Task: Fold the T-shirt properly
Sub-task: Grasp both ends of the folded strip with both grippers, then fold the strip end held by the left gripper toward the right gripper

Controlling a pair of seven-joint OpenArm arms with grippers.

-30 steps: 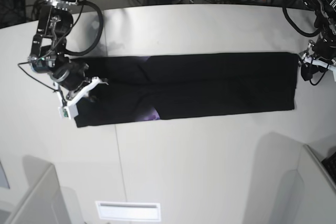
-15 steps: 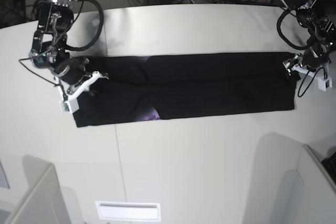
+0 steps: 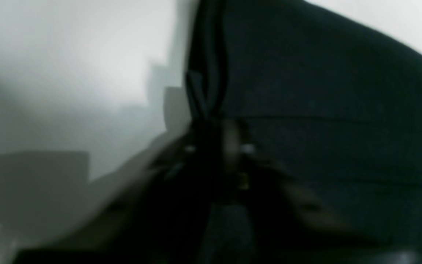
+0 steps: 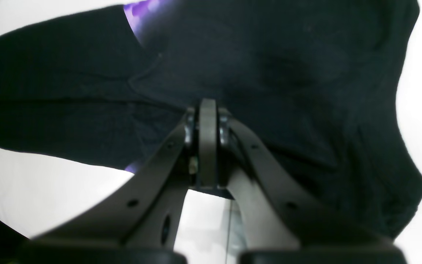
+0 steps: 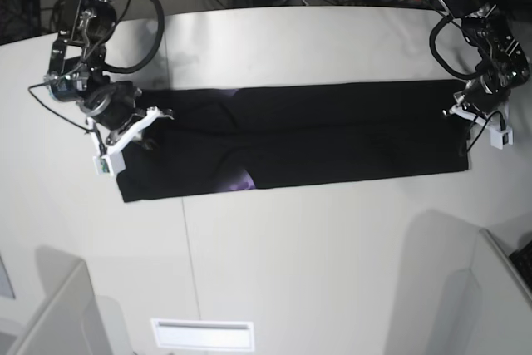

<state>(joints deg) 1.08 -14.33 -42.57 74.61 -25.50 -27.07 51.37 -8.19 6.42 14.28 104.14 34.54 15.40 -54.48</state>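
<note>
Base view shows the large black cloth T-shirt (image 5: 299,139) folded into a long band across the white table (image 5: 316,263). Both wrists are angled down low at its 2 ends. The right gripper (image 4: 208,121) is pinched shut on cloth; the left gripper (image 3: 218,146) is still closing on the hem. A thin pinch risks catching only 1 layer, so a lift could pull the fold apart.
</note>
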